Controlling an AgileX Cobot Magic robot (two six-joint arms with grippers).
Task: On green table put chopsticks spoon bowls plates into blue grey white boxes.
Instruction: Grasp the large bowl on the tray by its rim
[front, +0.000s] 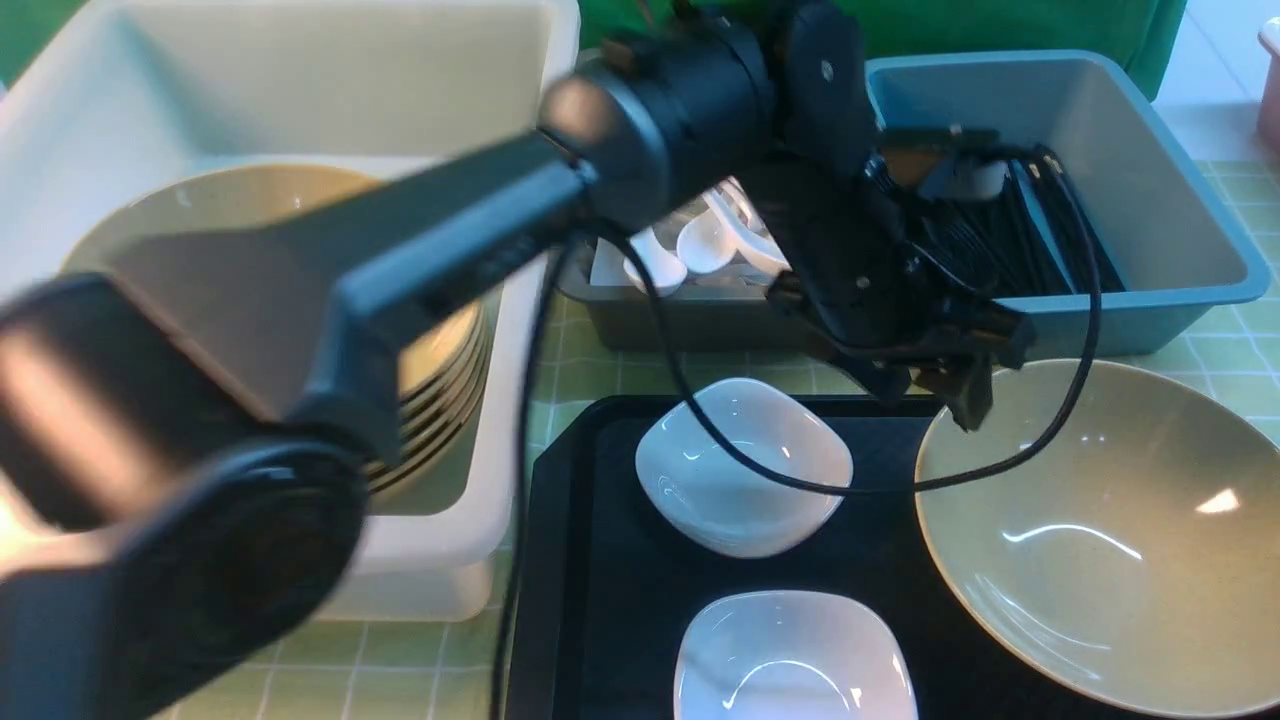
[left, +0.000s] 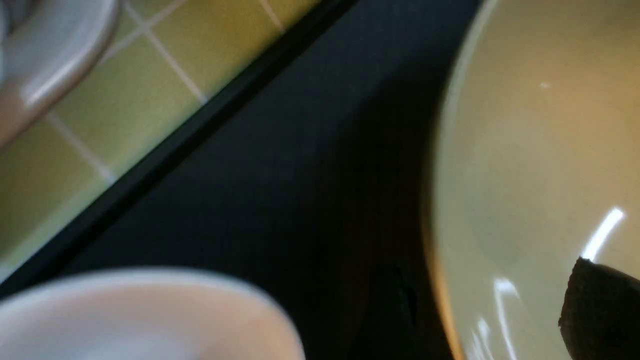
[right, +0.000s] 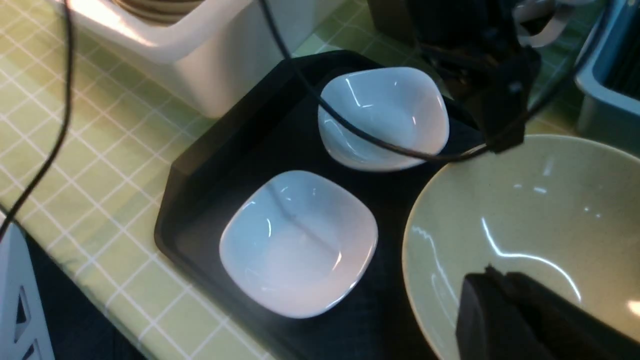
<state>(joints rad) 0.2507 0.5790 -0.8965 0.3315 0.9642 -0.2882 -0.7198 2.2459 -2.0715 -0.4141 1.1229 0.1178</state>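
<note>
A large beige bowl sits at the right of a black tray, next to two white square bowls. My left gripper is open and straddles the beige bowl's far-left rim, one finger inside and one over the tray. Over that bowl's near side, my right gripper is shut with nothing in it; it does not show in the front view. Beige plates are stacked in the white box, white spoons lie in the grey box, and black chopsticks lie in the blue box.
My left arm and its black cable cross above the tray and the far white bowl. The boxes stand along the back and left of the green checked table. The table's front edge runs near the tray's corner.
</note>
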